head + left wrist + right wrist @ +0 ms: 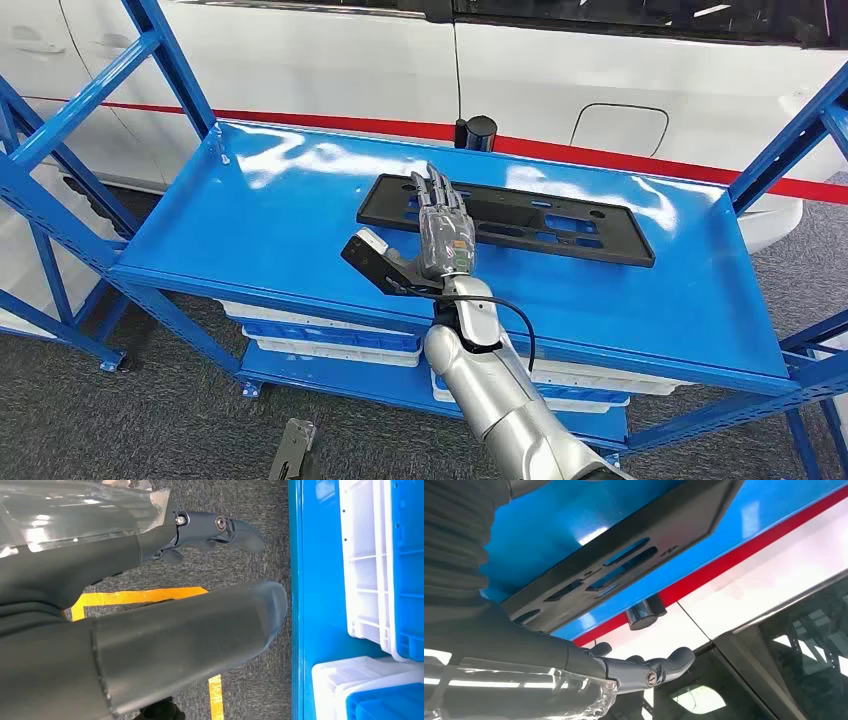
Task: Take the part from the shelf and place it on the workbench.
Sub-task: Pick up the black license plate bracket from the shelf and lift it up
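Observation:
The part (540, 222) is a long flat black plate with slots, lying on the top of the blue shelf (260, 230) towards its back. My right hand (445, 235) reaches over the plate's left end, fingers stretched forward and thumb spread to the side, holding nothing. In the right wrist view the plate (624, 565) lies apart from my outstretched fingers (659, 667), with a gap between them. My left hand (100, 570) hangs low beside the shelf over the carpet, fingers apart and empty.
A white car (600, 80) with a red barrier belt in front of it stands close behind the shelf. A small black cylinder (476, 132) sits at the shelf's back edge. White and blue bins (320, 335) fill the lower level. Blue uprights (790, 140) flank both ends. Yellow tape (140, 597) marks the floor.

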